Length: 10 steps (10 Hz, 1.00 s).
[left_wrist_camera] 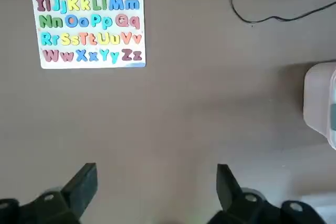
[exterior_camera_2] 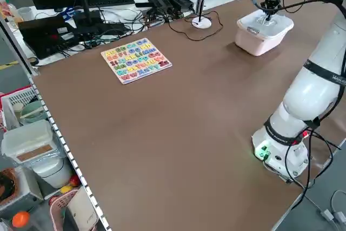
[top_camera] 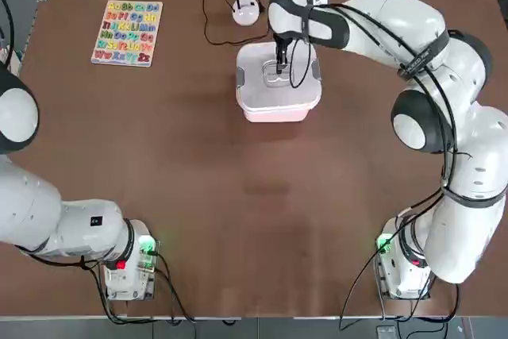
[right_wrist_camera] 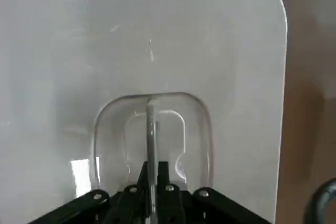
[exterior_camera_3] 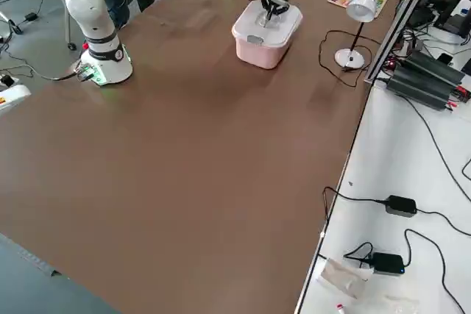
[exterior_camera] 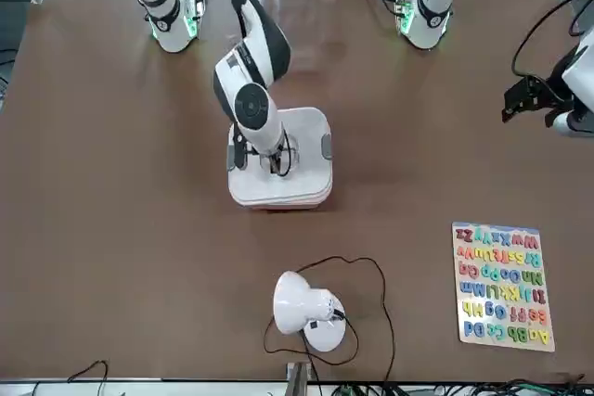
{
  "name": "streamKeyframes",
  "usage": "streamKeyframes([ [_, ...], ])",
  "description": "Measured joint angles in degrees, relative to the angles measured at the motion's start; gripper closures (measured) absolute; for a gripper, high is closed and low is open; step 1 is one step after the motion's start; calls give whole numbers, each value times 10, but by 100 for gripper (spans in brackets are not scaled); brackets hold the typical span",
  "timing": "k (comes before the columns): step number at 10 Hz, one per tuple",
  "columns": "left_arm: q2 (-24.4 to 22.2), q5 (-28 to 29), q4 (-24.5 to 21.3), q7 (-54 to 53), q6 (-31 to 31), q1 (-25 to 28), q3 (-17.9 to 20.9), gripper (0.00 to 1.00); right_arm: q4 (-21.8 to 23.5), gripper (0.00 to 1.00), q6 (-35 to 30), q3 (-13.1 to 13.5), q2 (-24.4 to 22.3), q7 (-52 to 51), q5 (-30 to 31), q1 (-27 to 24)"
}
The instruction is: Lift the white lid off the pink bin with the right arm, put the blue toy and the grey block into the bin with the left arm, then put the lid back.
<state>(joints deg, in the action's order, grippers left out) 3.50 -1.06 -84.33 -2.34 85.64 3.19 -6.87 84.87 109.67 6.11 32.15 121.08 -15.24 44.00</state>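
Brown table (top_camera: 198, 196), top view: right gripper (top_camera: 280, 62) clamps the white lid's (top_camera: 258, 77) centre handle (thin fin running nine-to-three) atop the pink bin (top_camera: 278, 110); left gripper (left_wrist_camera: 157, 192) spread apart, idle.

The white lid (right_wrist_camera: 157, 51) looks like smooth, glossy plastic catching reflections. The pink bin (top_camera: 278, 111) seems plastic too. The table (top_camera: 238, 212) is matt brown.

A flat rectangular alphabet puzzle board (top_camera: 127, 32) with rows of colourful letters lies on the brown table (top_camera: 238, 220) near its far left corner. A small white desk lamp (exterior_camera: 304, 311) with a round base stands at the far edge, its thin black cable (exterior_camera: 367, 271) looping loosely across the tabletop beside it.
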Motion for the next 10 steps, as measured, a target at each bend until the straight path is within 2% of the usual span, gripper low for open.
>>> streamKeyframes([
  [10,0,0,0,0,0,0,-1,0,-1,93,5,0,0,45,-10,-6],
])
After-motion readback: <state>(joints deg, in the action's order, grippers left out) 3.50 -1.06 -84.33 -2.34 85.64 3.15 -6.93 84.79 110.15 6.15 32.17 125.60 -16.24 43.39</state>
